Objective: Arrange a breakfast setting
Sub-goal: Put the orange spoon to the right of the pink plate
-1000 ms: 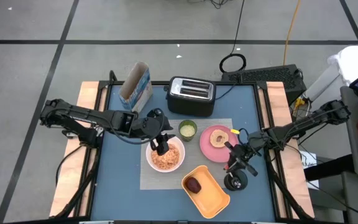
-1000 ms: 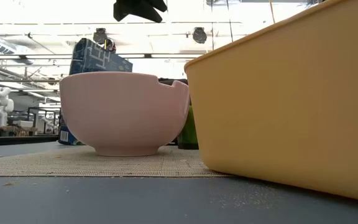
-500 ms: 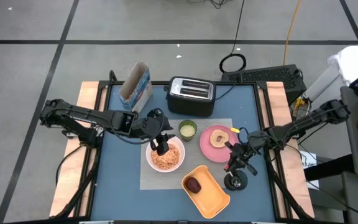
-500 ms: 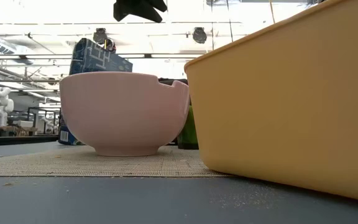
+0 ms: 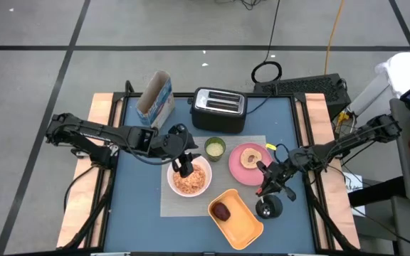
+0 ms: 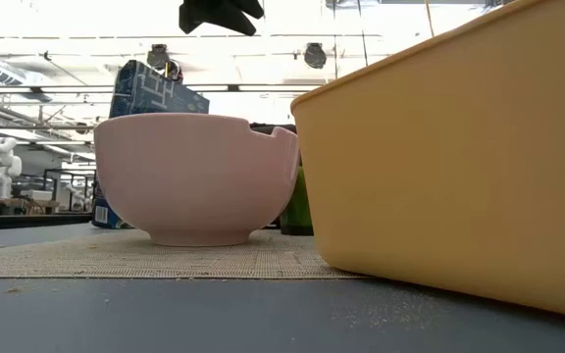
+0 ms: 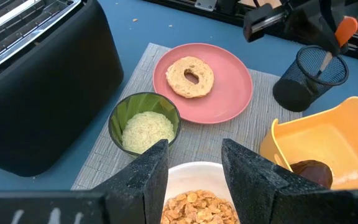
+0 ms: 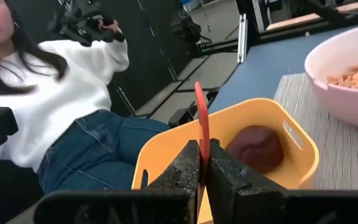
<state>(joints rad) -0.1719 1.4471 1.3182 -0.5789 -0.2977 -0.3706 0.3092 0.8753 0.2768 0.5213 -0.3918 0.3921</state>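
Since the earlier frame the right hand point(image 5: 267, 186) has been shifted slightly, lifted away from the black mesh holder point(image 5: 267, 208) just beside it; nothing else has been moved. Its fingers are pressed together on a thin orange utensil point(image 8: 201, 127), seemingly drawn from that holder. The step in hand is judged to be the bringing of cutlery to the setting. The grey placemat point(image 5: 176, 205) is spread beside this hand, with the pink plate point(image 5: 238, 171) and its toasted bread piece point(image 5: 249, 157) close by, the pale-green cup point(image 5: 214, 148) beyond, and the orange tray point(image 5: 244, 217) near the holder. The left hand point(image 7: 193, 167) is held just above the white bowl point(image 5: 188, 178) of cereal, fingers apart and empty. Next, the utensil would have to be carried across and laid flat beside the plate or bowl, then released.
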